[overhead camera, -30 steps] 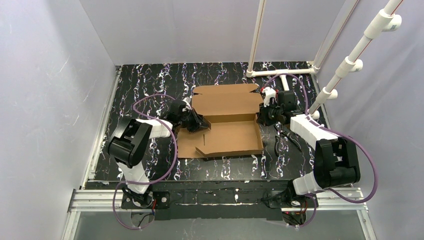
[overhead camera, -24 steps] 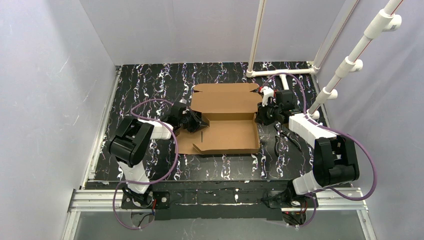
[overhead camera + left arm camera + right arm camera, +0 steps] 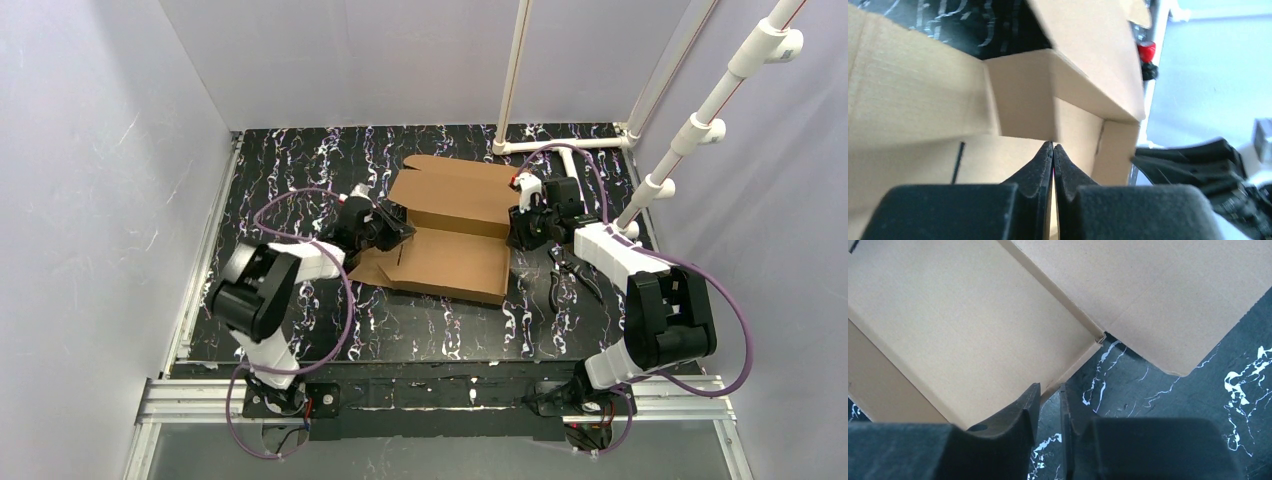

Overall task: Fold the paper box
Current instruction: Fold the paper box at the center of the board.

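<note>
From above, the left gripper (image 3: 392, 228) covers the left wall of the paper box (image 3: 450, 225), so we cannot see whether card sits between its pressed-together fingertips. Its wrist view cuts the box off at the top and left edges. A red blob (image 3: 1146, 51) and dark shapes (image 3: 1193, 165) at its right are too blurred for us to name. In the right wrist view the box runs off the top and left. Its side wall's end slips behind a finger (image 3: 1018, 410) of the right gripper (image 3: 1049, 390), and we cannot judge contact. The dark tool (image 3: 560, 268) beside the box is a pair of pliers.
</note>
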You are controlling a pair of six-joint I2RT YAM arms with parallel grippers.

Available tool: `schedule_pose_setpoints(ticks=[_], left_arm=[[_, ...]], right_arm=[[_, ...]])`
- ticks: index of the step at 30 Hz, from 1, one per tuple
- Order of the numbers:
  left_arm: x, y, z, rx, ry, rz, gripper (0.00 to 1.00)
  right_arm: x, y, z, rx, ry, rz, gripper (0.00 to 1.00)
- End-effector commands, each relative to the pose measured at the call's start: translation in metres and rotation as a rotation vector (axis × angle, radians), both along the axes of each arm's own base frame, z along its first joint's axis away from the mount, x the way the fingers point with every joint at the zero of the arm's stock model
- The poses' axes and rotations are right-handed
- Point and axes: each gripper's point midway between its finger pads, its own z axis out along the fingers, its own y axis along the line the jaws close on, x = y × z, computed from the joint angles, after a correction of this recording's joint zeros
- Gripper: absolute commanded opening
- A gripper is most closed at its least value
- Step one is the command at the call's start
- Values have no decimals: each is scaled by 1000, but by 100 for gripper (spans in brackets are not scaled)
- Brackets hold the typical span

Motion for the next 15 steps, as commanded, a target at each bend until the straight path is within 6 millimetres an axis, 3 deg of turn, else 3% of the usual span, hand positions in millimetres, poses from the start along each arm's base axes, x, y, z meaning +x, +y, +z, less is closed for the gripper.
schedule_pose_setpoints(ticks=[1,5,7,11,15], left_arm=[[-24,15,43,93,-123,-142,3],[-51,43,57,218,-155,-201,13],[-64,68,62,314,-170,-195,26],[-92,127,44,480,-62,-132,59],[-99,150,28,434,10,-75,67]], right_arm=[[-5,-7,14,-49,-27,35,33],[-14,-10,25,-74,-74,96,43],[-21,-12,31,-88,-92,134,47],[-36,-12,45,-117,-124,253,56],[-59,-3,57,-104,-130,460,68]])
